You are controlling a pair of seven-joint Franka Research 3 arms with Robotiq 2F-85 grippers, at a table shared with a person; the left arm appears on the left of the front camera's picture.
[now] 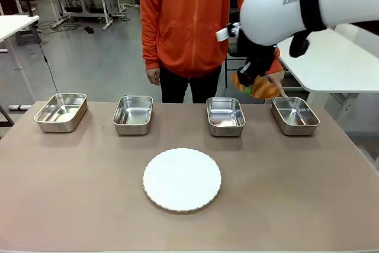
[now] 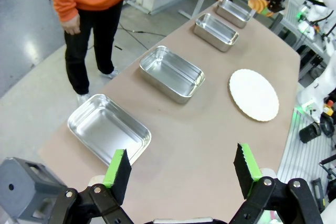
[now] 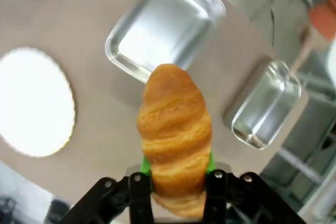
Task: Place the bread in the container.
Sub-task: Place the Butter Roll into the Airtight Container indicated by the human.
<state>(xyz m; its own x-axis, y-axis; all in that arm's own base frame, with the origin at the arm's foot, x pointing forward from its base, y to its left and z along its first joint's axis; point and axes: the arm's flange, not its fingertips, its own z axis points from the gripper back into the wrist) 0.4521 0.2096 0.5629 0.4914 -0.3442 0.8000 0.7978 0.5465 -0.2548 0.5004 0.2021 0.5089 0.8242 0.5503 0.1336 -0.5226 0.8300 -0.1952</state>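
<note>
The bread (image 1: 262, 89), a golden-brown croissant, hangs in the air with my right gripper (image 1: 253, 79) shut on it. It hovers at the far edge of the table, above the gap between the two right-hand steel containers (image 1: 225, 115) (image 1: 294, 115). The right wrist view has the bread (image 3: 176, 129) clamped between the green pads of my right gripper (image 3: 176, 167), over bare table between those containers (image 3: 165, 30) (image 3: 265, 106). A person's hand (image 1: 277, 83) reaches down by the rightmost one. My left gripper (image 2: 181, 167) stands open, high over the table's left end.
Two more steel trays (image 1: 61, 111) (image 1: 133, 114) stand in the same far row. A round white plate (image 1: 182, 179) lies in the middle near the front. The person in an orange hoodie (image 1: 189, 22) stands behind the far edge.
</note>
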